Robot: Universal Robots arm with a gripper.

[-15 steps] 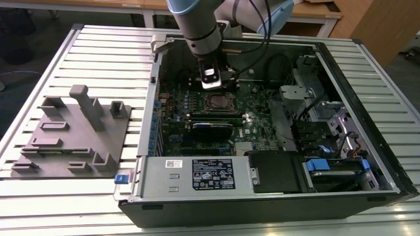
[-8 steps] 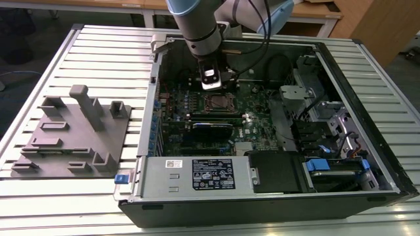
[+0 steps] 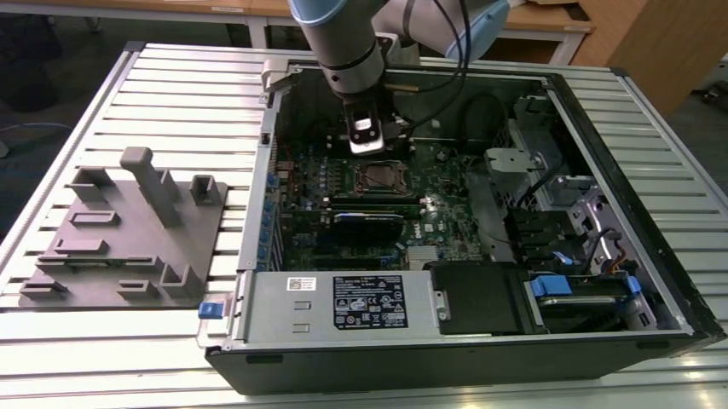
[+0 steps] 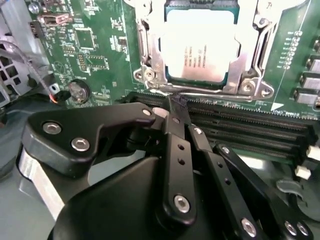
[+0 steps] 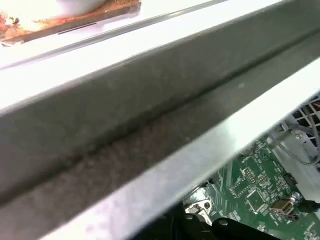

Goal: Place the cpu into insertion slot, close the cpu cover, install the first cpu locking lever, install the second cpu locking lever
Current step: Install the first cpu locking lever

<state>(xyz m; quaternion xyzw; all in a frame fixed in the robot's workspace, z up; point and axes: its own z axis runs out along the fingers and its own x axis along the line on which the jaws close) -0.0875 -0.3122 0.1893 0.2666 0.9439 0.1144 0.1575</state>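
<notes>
Worktop: a pale grey metal worktop made of long flat slats, seen in the exterior view.
Room: a wooden desk edge stands behind the worktop, and dark floor shows at the exterior view's left.
Grey block: a grey plastic holder with upright posts lies on the worktop, at the exterior view's left of the computer.
Big box: an open black and silver computer case lies on its side on the worktop, so you can look right into it.
Inside the box: a green motherboard covers the floor of the case. A silver power box with a black label sits at the near edge. Black cables and blue clips sit at the exterior view's right.
Insertion slot: the small square insertion slot framed in dark metal is near the middle of the motherboard.
Cpu: the flat square silver-grey cpu lies inside the slot.
Cpu cover: the thin shiny metal cpu cover frame lies flat around the chip, and the chip shows through its window.
Memory slots: long black narrow memory slots run just beside the slot.
Arm: the grey and blue robot arm reaches down into the case.
Gripper: the black gripper hangs just above the edge of the slot frame. Its jaws are pressed close together with nothing between them.
Case wall: a grey metal case wall shows in the first wrist view.
</notes>
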